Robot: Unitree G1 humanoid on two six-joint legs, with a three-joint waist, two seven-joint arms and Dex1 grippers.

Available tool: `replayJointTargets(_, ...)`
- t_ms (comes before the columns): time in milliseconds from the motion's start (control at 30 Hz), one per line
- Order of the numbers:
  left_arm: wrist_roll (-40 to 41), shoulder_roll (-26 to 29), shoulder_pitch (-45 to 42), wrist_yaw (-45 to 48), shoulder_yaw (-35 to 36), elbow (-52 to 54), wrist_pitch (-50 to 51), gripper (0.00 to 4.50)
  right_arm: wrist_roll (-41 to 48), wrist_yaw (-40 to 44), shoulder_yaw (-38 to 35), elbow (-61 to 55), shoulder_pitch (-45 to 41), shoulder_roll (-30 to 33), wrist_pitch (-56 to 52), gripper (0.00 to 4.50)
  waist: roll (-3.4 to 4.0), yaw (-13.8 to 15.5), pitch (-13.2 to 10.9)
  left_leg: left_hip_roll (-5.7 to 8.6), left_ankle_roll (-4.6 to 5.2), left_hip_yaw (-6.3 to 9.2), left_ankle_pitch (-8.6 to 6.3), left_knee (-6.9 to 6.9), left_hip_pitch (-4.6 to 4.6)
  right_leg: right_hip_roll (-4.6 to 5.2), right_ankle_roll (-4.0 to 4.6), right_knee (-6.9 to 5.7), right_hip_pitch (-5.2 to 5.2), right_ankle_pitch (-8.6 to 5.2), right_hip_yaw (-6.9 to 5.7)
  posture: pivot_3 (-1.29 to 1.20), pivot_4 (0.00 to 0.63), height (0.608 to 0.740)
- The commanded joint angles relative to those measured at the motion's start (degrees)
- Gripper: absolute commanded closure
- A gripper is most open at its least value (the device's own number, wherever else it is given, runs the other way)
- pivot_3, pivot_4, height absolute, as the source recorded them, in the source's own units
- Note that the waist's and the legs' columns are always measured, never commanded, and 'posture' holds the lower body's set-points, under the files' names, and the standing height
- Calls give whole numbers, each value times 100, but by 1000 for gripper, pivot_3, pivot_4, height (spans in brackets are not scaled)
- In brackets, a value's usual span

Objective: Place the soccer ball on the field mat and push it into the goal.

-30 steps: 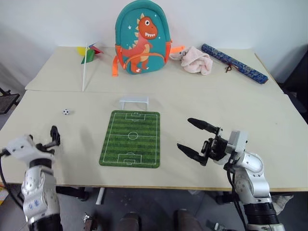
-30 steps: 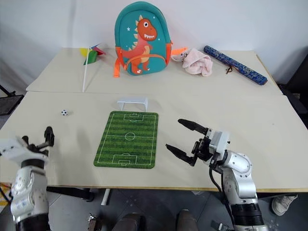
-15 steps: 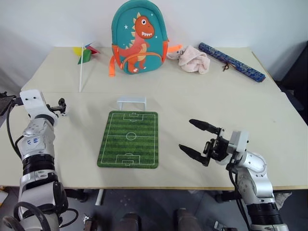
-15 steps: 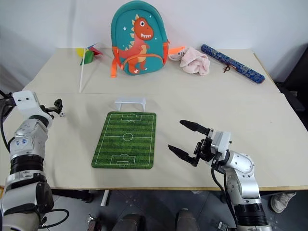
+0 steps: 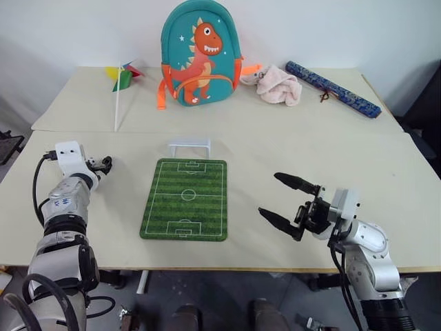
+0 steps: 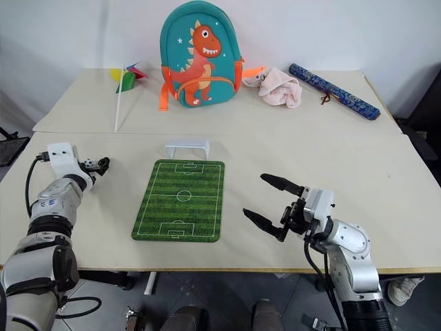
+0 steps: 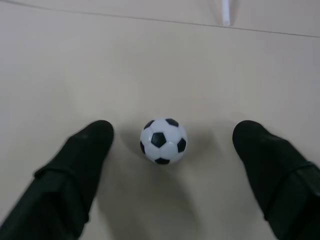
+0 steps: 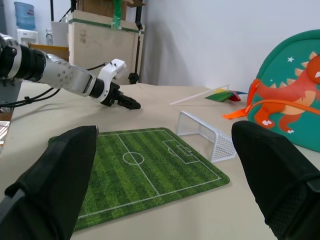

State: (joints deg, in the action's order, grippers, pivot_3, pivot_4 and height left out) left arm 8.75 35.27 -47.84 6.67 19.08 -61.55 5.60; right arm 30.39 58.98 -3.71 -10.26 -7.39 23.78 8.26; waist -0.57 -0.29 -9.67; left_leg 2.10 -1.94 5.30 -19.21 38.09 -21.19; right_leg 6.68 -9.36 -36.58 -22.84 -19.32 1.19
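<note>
Beige desk (image 5: 289,148), left claw (image 7: 170,145) spread wide around soccer ball (image 7: 163,140), untouched, field mat (image 5: 187,198) beside, right claw (image 5: 287,202) wide, empty.

The left gripper (image 7: 167,150), low at the table's near left edge a second ago, now reaches forward over the table to the soccer ball (image 7: 163,140). Its two black fingers (image 7: 75,170) straddle the ball, one on each side with a gap to it, jaws narrower than before.
</note>
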Motion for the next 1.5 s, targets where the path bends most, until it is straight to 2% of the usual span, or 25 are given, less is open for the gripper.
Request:
replayJointTargets(33,-68,137,-13,-71,-9,-5,-137,1487,56,-97,-52,-279,92,48,-48,0,0,-3,0,0,0,0,0,0,0,0,0,0,0,0,0,0,150,740)
replayJointTargets(267,-41,127,117,-96,38,112,-257,3574,33,-173,-14,-329,174,35,-129,0,0,1,0,0,0,0,0,1,0,0,0,-3,0,0,-3,0,150,740)
replayJointTargets(300,-20,121,155,-103,64,144,-319,3636,37,-180,-18,-325,193,42,-144,0,0,-1,0,0,0,0,0,0,1,0,0,-4,0,0,-3,0,150,740)
replayJointTargets(400,181,94,376,178,204,404,-588,3636,29,-121,-70,-239,280,78,-84,0,0,-5,0,-1,0,0,0,0,0,1,0,-4,-1,0,-5,0,150,740)
replayJointTargets(500,573,79,756,897,425,1027,-970,3636,73,-17,-275,-161,365,223,13,0,0,-3,0,-2,0,1,0,0,0,2,1,-3,-1,0,-7,0,150,740)
replayJointTargets(533,744,93,920,1253,492,1307,-1031,3636,92,35,-366,-140,391,301,58,0,0,3,0,-2,0,1,0,0,-2,4,1,-2,-1,0,-9,0,150,740)
replayJointTargets(667,1874,403,2065,3784,571,3156,-576,3636,398,472,-912,-158,613,867,39,0,2,2,-1,-4,1,-1,-1,-1,-4,10,2,6,1,1,-10,0,150,740)
replayJointTargets(800,2314,1048,3000,5677,130,4525,-15,3636,583,1024,-1250,-300,950,1302,171,0,9,4,-5,-32,-2,7,-3,-6,-1,6,15,19,9,-3,-21,0,150,740)
replayJointTargets(900,2438,1277,3217,6329,-135,4997,325,3636,720,1376,-1362,-355,1130,1428,282,0,31,29,-18,-29,1,7,-4,-4,11,5,15,51,33,-3,-25,0,150,740)
replayJointTargets(1000,2176,1355,3285,7106,-887,5573,218,3636,1000,2046,-1522,-465,1602,1890,-26,0,42,78,-23,-28,7,14,-2,1,10,10,12,53,40,0,-27,0,150,740)
replayJointTargets(1067,1709,1085,3064,7436,-1442,5381,-507,3636,993,2569,-1465,-412,1772,2111,108,0,41,76,-23,-22,11,12,-3,0,10,6,13,61,43,3,-28,0,150,740)
replayJointTargets(1133,1513,803,2806,7597,-1781,5152,-794,3636,1050,2818,-1414,-424,1888,2178,110,0,42,75,-23,-16,11,9,-3,0,10,1,14,62,43,4,-31,0,150,740)
replayJointTargets(1333,1074,493,2268,8128,-2355,4430,-1422,3636,1080,2805,-1271,-622,2004,2078,2,0,41,-8,-24,-21,9,6,-2,3,9,-4,14,55,38,4,-39,0,150,740)
replayJointTargets(1500,672,359,1994,8033,-2537,3754,-2086,3636,994,2586,-1110,-736,1895,1949,-20,0,40,27,-24,-18,9,8,-1,9,9,-2,13,53,40,5,-40,0,150,740)
